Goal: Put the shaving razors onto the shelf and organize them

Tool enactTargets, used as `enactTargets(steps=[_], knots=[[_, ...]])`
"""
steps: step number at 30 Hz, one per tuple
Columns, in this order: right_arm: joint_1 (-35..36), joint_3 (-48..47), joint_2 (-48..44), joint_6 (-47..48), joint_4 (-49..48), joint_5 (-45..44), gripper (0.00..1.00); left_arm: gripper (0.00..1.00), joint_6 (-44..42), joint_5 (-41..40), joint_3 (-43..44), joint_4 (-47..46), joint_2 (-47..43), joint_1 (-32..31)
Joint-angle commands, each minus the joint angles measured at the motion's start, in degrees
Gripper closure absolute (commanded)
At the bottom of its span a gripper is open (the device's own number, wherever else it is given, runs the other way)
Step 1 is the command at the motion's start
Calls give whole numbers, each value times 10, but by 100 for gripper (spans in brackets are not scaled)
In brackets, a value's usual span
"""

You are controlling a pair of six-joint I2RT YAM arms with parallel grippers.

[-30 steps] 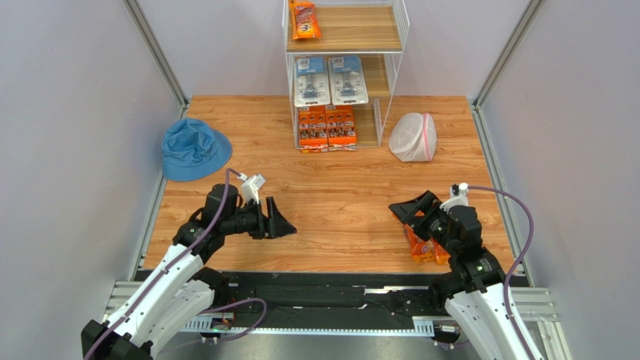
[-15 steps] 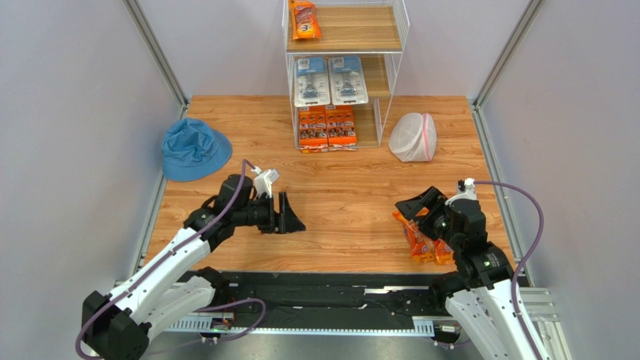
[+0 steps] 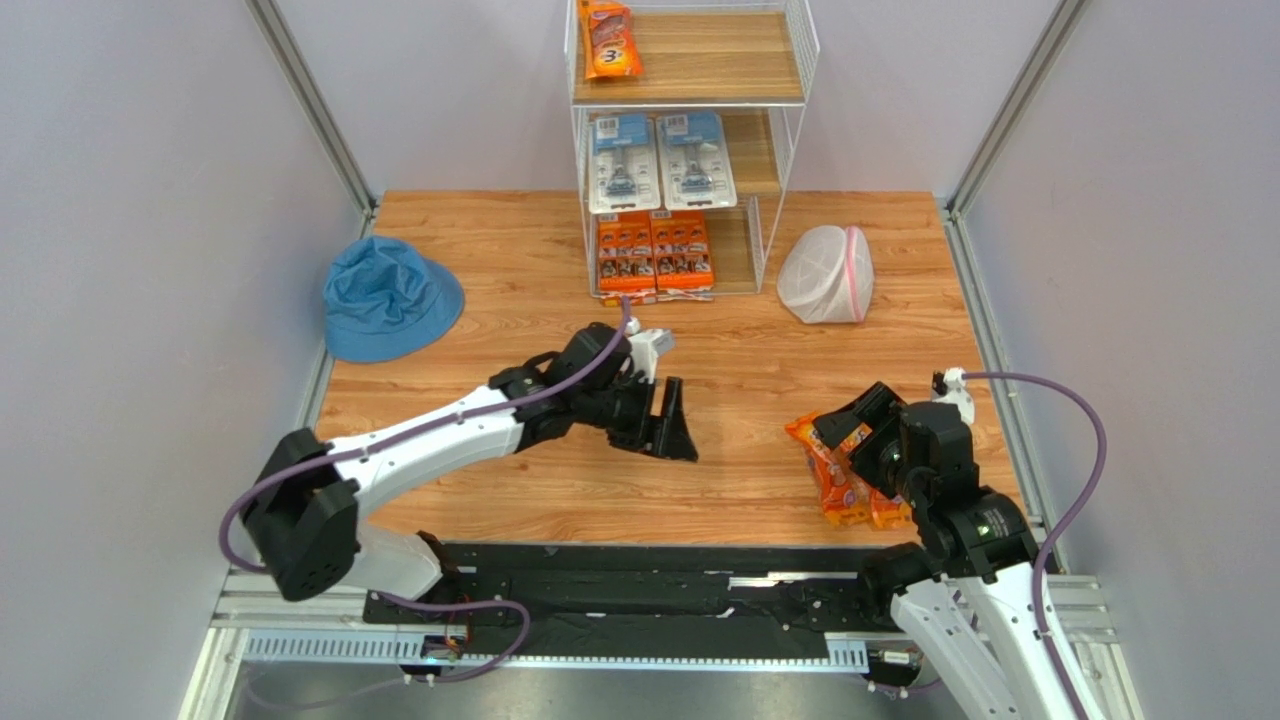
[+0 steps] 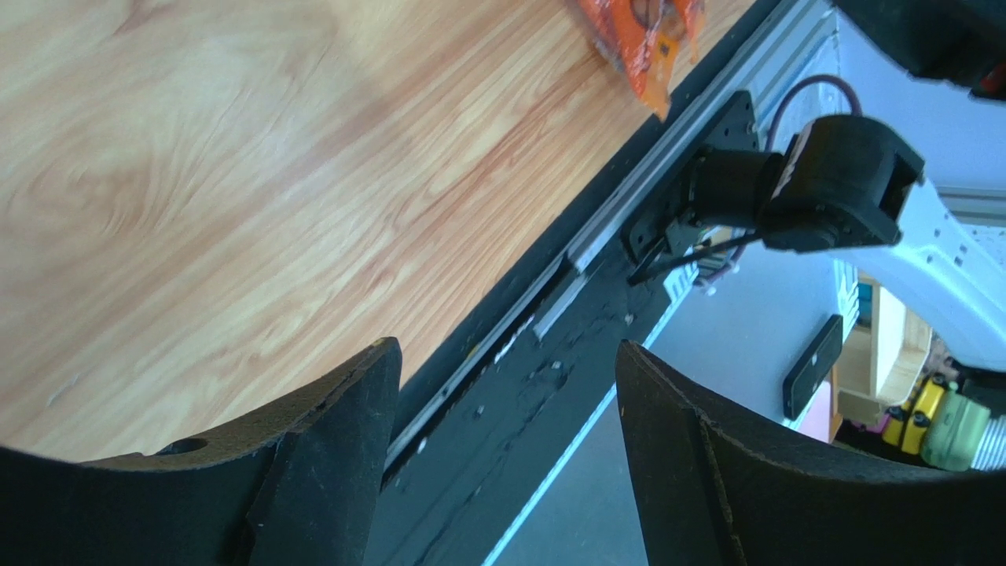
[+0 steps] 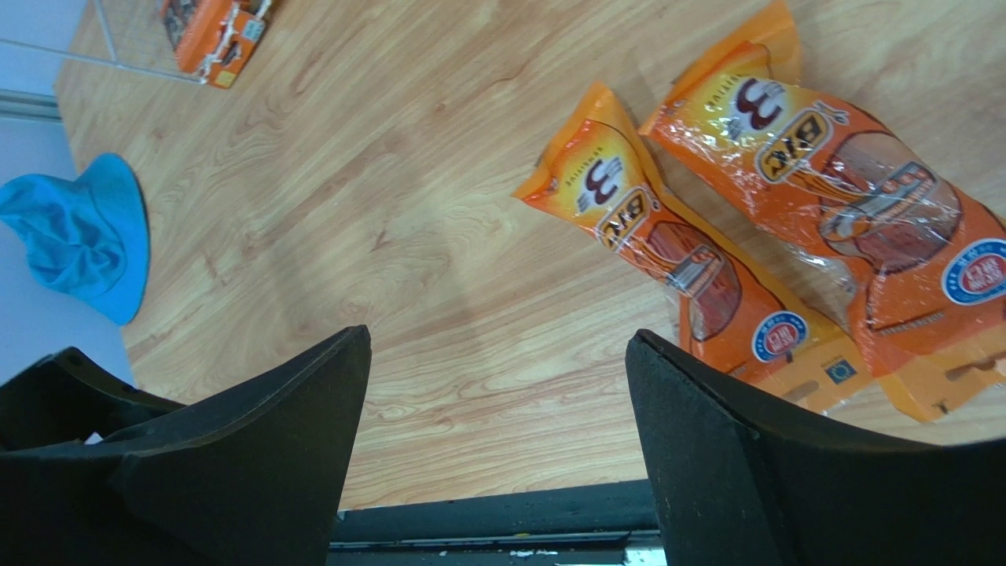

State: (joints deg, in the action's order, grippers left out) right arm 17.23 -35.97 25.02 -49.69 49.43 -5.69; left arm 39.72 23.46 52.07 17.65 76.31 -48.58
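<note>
**Figure.** Approach to picking up a bagged razor. Two long orange bags [image 5: 679, 283] lie side by side at the near right of the surface [image 3: 751, 360], apparently touching toward one end. The right claw [image 5: 496, 454] hovers above them, released and empty, with its jaws wide. The bags sit a little to one side of the gap between its fingers.

The left claw [image 3: 679, 425] is likewise released and holds nothing. It reaches over the middle of the surface, pointing toward the bags.

The shelf [image 3: 721, 60] stands at the far edge. It carries one orange bag [image 3: 609, 38] on the top board, two blister cards [image 3: 624, 161] on the middle board and two flat orange multi-packs [image 3: 625, 255] at the bottom.

The step in hand appears to be taking one bag.
- The left claw should centre over only the bag closer to it.
- It should turn so the fingers straddle the narrow width near mid-length.
- It should lower almost to the surface before closing.

A grip across both bags, or on a loose film corner, would likely slip or drag the neighbour. The free space beside the bag on the top board looks the fitting destination.
</note>
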Motion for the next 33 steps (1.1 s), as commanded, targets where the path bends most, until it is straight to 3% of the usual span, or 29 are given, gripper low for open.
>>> enactTargets(steps=[1, 15, 33], knots=[[1, -21, -8, -9, 34, -41, 17, 25, 25, 5, 71, -64, 79, -21], [0, -56, -57, -37, 70, -28, 18, 23, 160, 71, 261, -155, 357, -55], [1, -112, -95, -37, 149, -37, 18, 23, 202, 87, 405, -139, 513, -56]])
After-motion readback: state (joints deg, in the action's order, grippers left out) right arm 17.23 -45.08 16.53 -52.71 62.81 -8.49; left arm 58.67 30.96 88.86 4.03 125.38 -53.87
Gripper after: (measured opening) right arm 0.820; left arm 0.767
